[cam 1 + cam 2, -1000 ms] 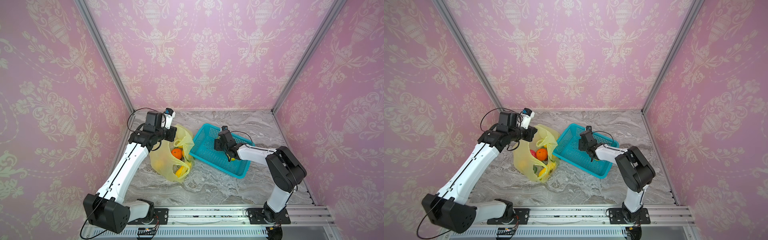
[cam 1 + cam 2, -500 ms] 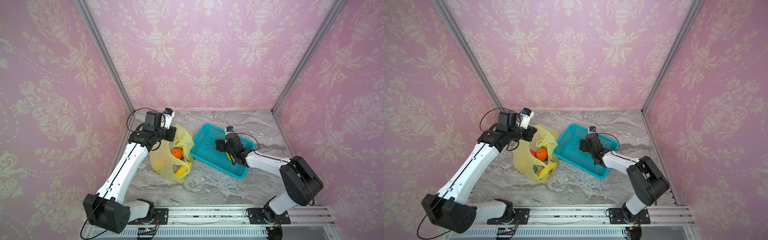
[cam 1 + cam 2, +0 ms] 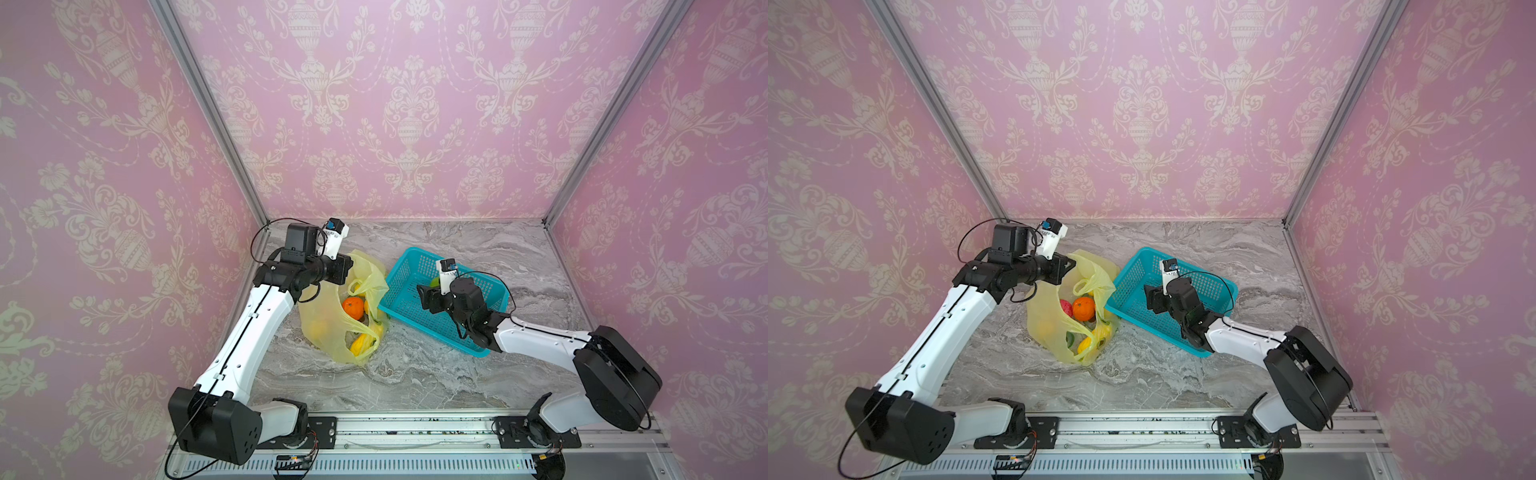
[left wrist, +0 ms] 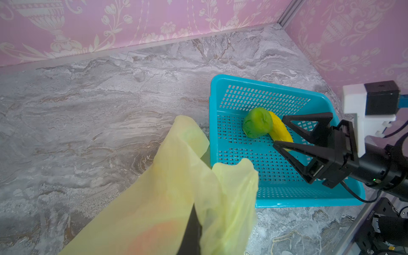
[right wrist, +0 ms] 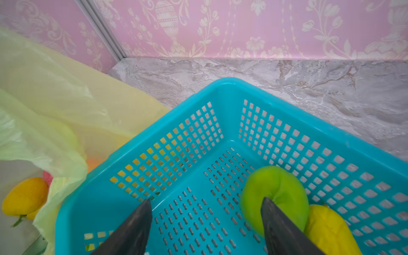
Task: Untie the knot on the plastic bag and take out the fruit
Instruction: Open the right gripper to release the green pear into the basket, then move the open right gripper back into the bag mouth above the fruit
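- A metal rail [image 3: 415, 432] runs along the bench's [image 3: 415, 374] front edge and carries both arm bases.
- The plastic bag [image 3: 324, 324] lies left of the bench's middle with its mouth gaping upward. A loop handle [image 3: 1084, 286] droops slack across the opening.
- Inside the bag a yellow mango [image 3: 361, 343] lies nearest the front edge. Behind it sit an orange [image 3: 1084, 308] and a pink-red ball [image 3: 1066, 306], side by side.
- The turquoise basket [image 5: 231, 82] stands just right of the bag, skewed to the bench's edges. Its left corner presses against the bag's film.
- A green fruit [image 5: 278, 187] and a yellow banana [image 5: 331, 229] rest touching on the basket's floor, towards its far wall.
- The right gripper [image 4: 280, 131] hangs over the basket's inside, close to those two pieces. Its jaws stand wide apart with nothing between them.
- The left gripper [image 3: 1069, 264] is at the bag's far left rim. Its jaws are together, pinching the film and holding that side raised.
- Pink patterned walls [image 3: 415, 124] close the bench on three sides.
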Action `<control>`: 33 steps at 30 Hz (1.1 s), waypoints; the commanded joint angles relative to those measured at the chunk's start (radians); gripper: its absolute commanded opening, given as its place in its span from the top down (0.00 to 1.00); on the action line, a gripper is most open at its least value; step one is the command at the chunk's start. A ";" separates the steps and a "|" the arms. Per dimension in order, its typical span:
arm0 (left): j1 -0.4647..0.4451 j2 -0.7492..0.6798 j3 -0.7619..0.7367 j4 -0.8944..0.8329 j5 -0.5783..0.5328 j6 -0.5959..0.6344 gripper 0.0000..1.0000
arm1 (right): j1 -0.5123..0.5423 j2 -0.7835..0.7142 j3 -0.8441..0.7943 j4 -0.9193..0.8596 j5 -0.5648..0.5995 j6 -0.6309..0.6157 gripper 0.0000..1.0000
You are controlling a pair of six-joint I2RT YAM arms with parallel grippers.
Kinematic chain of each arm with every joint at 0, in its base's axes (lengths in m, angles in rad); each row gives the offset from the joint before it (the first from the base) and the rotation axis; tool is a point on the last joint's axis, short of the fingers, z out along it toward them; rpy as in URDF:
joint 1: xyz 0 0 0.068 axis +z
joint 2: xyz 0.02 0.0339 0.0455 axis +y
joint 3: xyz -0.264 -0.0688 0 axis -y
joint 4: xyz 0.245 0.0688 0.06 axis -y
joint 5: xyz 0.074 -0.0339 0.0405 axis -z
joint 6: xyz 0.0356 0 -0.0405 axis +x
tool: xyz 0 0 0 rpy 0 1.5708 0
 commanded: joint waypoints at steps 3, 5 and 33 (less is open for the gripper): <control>0.012 0.008 0.007 -0.039 0.058 0.040 1.00 | 0.034 -0.024 -0.021 0.078 -0.023 -0.086 0.24; 0.014 0.015 0.015 -0.055 0.032 0.035 1.00 | 0.063 -0.046 -0.050 0.130 -0.053 -0.124 0.24; 0.018 -0.012 0.005 -0.032 -0.002 -0.003 1.00 | 0.447 0.395 0.401 -0.316 -0.112 -0.548 0.34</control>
